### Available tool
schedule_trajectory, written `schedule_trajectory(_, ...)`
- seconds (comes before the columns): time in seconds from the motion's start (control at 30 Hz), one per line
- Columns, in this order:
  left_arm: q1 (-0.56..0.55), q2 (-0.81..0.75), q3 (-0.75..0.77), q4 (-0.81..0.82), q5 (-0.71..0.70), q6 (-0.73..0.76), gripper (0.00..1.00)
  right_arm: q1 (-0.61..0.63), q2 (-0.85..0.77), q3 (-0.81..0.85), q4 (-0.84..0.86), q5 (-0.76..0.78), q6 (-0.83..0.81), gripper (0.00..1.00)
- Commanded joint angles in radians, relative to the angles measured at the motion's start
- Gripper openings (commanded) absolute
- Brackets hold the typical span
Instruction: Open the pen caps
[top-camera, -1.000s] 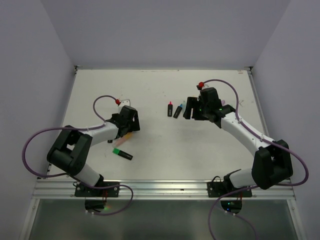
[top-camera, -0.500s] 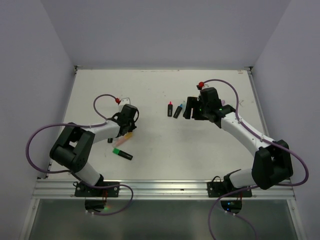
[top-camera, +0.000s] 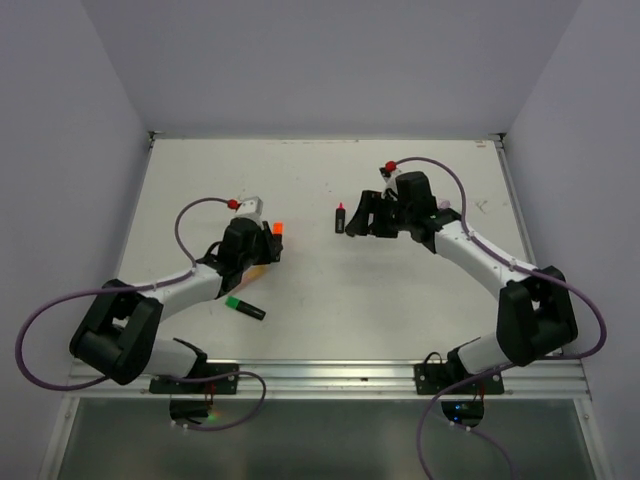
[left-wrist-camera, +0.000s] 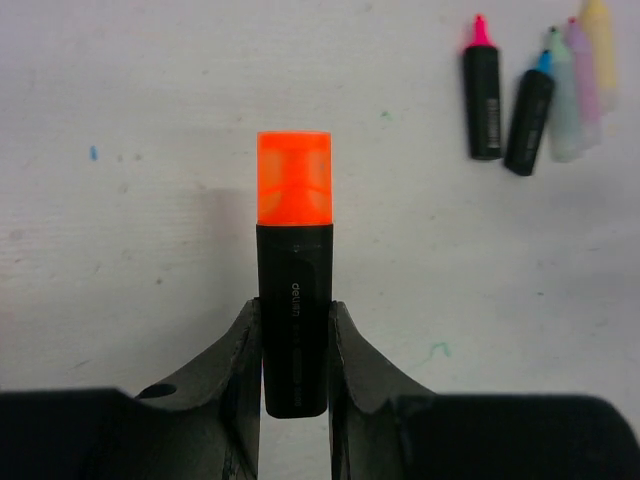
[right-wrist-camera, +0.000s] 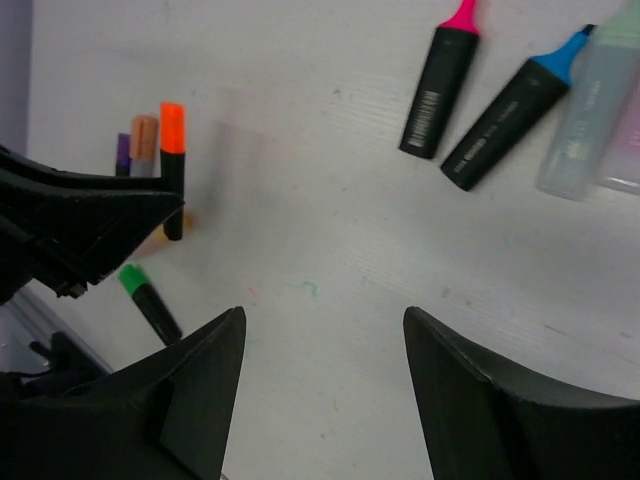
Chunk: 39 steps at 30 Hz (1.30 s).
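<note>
Capped pen (left-wrist-camera: 294, 262) in the left end effector (left-wrist-camera: 293, 316); other pens (left-wrist-camera: 486, 100) lie well right.

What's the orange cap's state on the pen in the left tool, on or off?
On. The orange cap covers the end of the black-barrelled pen clamped in the left tool.

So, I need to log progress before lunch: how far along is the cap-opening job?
Done, apparently: the pink pen and the blue pen lie with bare tips. In hand: the left gripper is shut on the orange pen, its orange cap on; the right gripper is open, empty. Left: that cap, the green pen and the black-barrelled purple one, seemingly capped. The pastel pens are too blurred to judge.
</note>
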Motion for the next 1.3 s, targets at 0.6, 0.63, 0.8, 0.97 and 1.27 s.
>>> schedule_trajectory(0.6, -0.201, -0.048, 0.01, 0.234, 0.119, 0.011, 0.0, 0.139, 0.225, 0.062, 0.333, -0.238, 0.225, 0.57)
schedule_trajectory(0.63, -0.205, -0.046, 0.01, 0.234, 0.117, 0.01, 0.0, 0.139, 0.228, 0.066, 0.338, -0.238, 0.226, 0.56)
schedule_trajectory(0.8, -0.222, -0.052, 0.008, 0.234, 0.116, 0.005, 0.0, 0.139, 0.256, 0.077, 0.345, -0.213, 0.235, 0.5)
schedule_trajectory(0.97, -0.234, -0.057, 0.008, 0.237, 0.114, 0.001, 0.0, 0.139, 0.279, 0.082, 0.365, -0.197, 0.252, 0.44)
schedule_trajectory(1.27, -0.26, -0.057, 0.001, 0.24, 0.105, -0.001, 0.0, 0.139, 0.323, 0.117, 0.365, -0.175, 0.26, 0.28)
